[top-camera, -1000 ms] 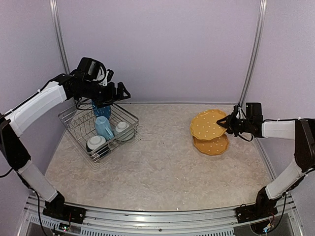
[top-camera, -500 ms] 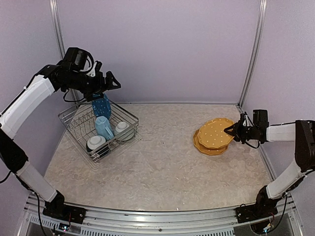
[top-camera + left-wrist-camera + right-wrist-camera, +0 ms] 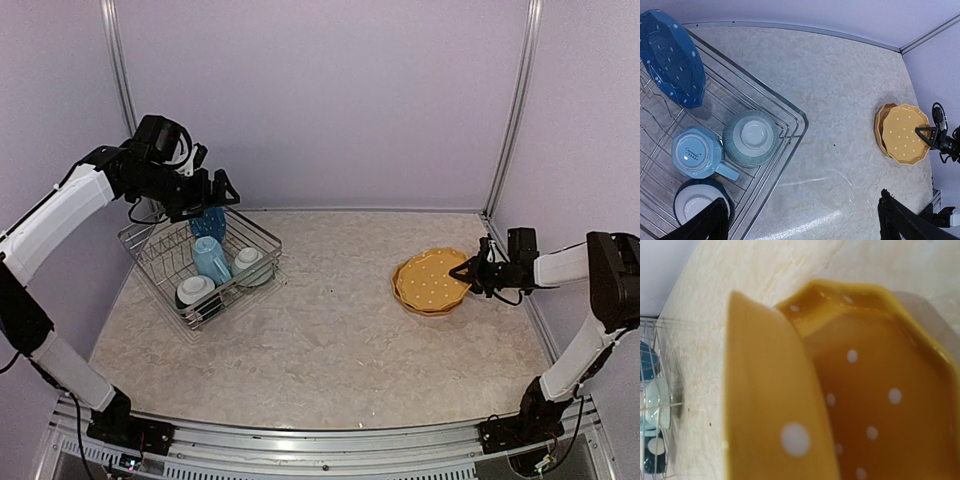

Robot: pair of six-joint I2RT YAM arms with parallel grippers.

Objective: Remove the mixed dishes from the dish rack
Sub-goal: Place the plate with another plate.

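Mug [image 3: 695, 153] and bowls [image 3: 750, 137] crowd rack [image 3: 791, 109] beside blue plate [image 3: 672, 57].

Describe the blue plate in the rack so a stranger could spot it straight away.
Find the silver wire dish rack on the left side of the table. In its far corner, behind the light blue mug and two bowls, one plate stands on edge. It alone is deep blue with white dots; the other dotted plates are orange-yellow and lie outside the rack.
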